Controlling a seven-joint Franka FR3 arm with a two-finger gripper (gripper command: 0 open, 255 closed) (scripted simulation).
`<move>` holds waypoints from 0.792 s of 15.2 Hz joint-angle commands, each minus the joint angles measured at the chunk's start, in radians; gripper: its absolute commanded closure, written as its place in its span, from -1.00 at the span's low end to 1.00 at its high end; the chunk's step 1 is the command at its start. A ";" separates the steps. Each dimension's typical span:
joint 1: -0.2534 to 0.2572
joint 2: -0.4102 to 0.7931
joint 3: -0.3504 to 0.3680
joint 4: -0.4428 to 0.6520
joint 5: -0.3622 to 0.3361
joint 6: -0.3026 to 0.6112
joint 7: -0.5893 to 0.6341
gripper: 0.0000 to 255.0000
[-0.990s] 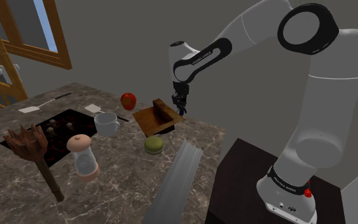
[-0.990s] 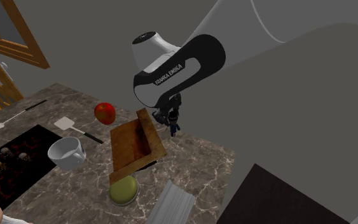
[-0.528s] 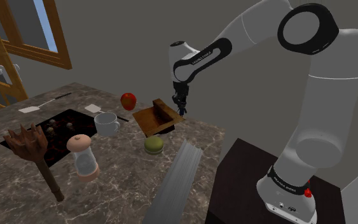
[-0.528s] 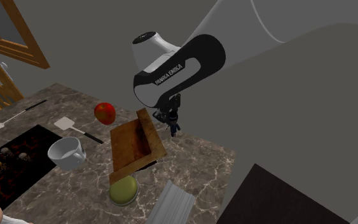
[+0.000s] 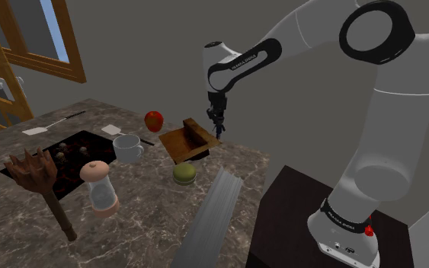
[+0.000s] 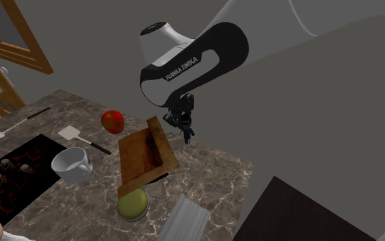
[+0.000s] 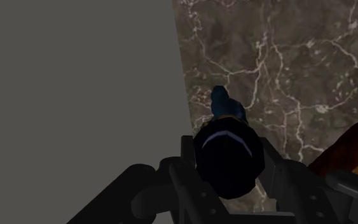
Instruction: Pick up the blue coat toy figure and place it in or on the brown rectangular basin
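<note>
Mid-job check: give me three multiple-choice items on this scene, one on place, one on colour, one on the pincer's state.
1. The toy figure is: A inside the basin; B lying flat beside the basin; C held in the air beside the basin.
2. The apple is: A red; B yellow; C purple.
3. The pincer is: A open; B shut on the toy figure; C shut on nothing.
Answers: C, it hangs by the basin's rim. A, it is plainly red. B, it clasps the toy figure.
</note>
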 commanded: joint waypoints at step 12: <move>0.001 -0.071 0.004 0.083 0.019 -0.151 -0.038 1.00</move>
